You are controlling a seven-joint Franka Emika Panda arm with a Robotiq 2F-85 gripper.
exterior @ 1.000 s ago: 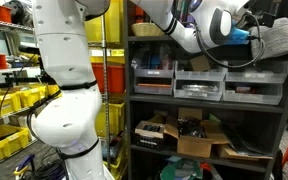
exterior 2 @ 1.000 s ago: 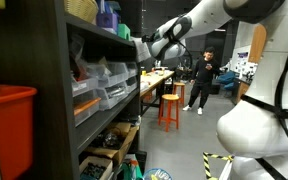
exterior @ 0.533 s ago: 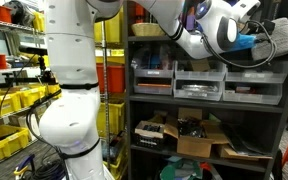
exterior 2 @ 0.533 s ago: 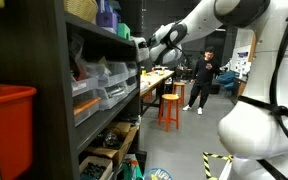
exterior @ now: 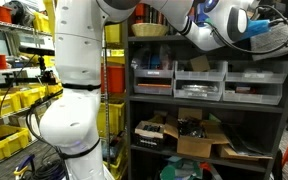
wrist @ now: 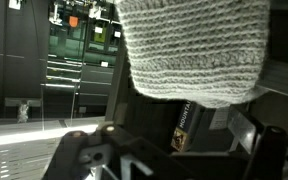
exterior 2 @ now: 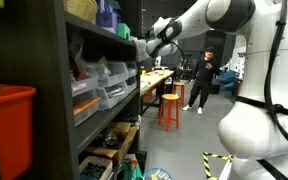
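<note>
In an exterior view, yellow bins (exterior: pixel 9 100) crowd the rack at nine o'clock. The robot's white body (exterior: pixel 74 110) stands just right of them, and dark shelving (exterior: pixel 209 108) fills the rest, with grey drawers (exterior: pixel 199 82) on its middle level and a cardboard box (exterior: pixel 199 142) below. At one o'clock the hand (exterior: pixel 252 22) reaches in over the top shelf, its fingers spread wide and holding nothing. Just beside it, at two o'clock, a knitted cloth (exterior: pixel 277 36) hangs spread over that shelf's front edge; whether they touch I cannot tell. In the wrist view the cloth (wrist: pixel 194 50) hangs at twelve o'clock, beyond the hand (wrist: pixel 179 150). It looks light, soft and floppy. It should sag rather than slide, and the loose knit could snag, so a pinch on the near hem or a thick fold seems the best hold. Room is tight towards three o'clock, where the shelf's end post stands close. In an exterior view the aisle before the shelving lies open — a stool (exterior 2: pixel 170 108) and a person (exterior 2: pixel 202 80) are well apart.
</note>
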